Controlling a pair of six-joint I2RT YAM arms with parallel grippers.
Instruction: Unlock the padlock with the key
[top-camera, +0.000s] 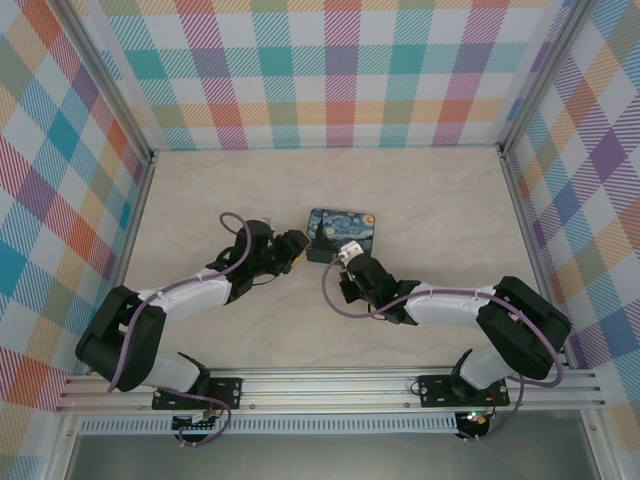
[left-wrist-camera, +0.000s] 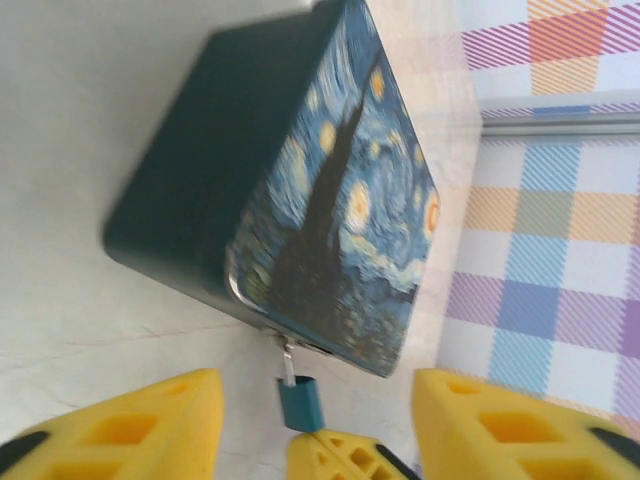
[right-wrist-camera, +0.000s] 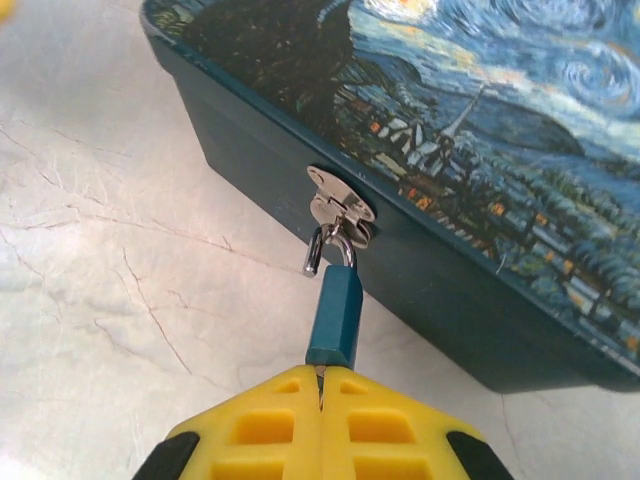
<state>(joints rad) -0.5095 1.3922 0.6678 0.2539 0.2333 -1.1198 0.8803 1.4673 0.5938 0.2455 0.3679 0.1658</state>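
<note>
Padlock (right-wrist-camera: 335, 310) hangs unsteadied; key grip slender
Left gripper (left-wrist-camera: 315, 392) released, the teal padlock loose beyond its fingers (left-wrist-camera: 140, 420); right gripper (right-wrist-camera: 320, 385) clenched on the key (right-wrist-camera: 320, 372) at its tips, just under the padlock; a twist could swing the lock on the starry-night box's (right-wrist-camera: 450, 290) hasp (right-wrist-camera: 340, 205) and slip the key.

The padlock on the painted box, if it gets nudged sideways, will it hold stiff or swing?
Probably swings: the padlock hangs loosely from the hasp by its thin shackle. Likely light, being small beside the box. Its smooth body may slip in a pinch.
</note>
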